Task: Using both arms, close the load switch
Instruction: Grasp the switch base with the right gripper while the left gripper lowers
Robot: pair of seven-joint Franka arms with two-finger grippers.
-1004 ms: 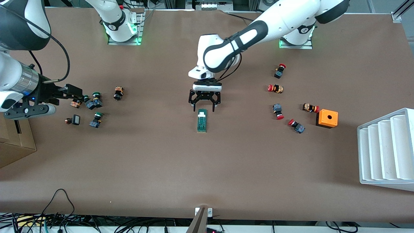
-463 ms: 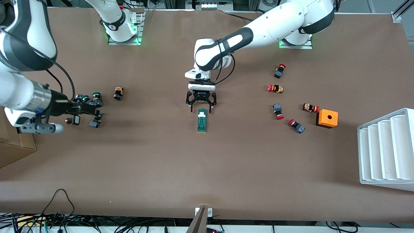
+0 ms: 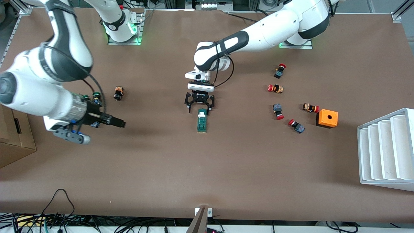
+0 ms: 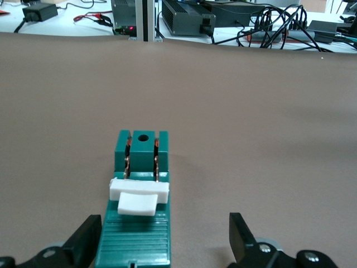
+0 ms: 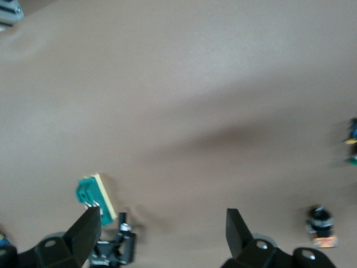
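The brown table (image 3: 226,161) is spanned by both arms. The right gripper (image 3: 119,123), fingers spread and nothing grasped, is held over bare tabletop beside a cluster of green-capped push-buttons (image 3: 95,95), well apart from the load switch (image 3: 202,120). The left gripper (image 3: 198,109) is seen with its fingers released, straddling the switch's white sliding piece (image 4: 138,196); contact cannot be told. The switch lies mid-table, directly beneath that gripper.

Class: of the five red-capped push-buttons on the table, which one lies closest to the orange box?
The red-capped button lying on its side right beside the orange box, at the box's corner farther from the camera. The other four lie farther toward the table's middle.
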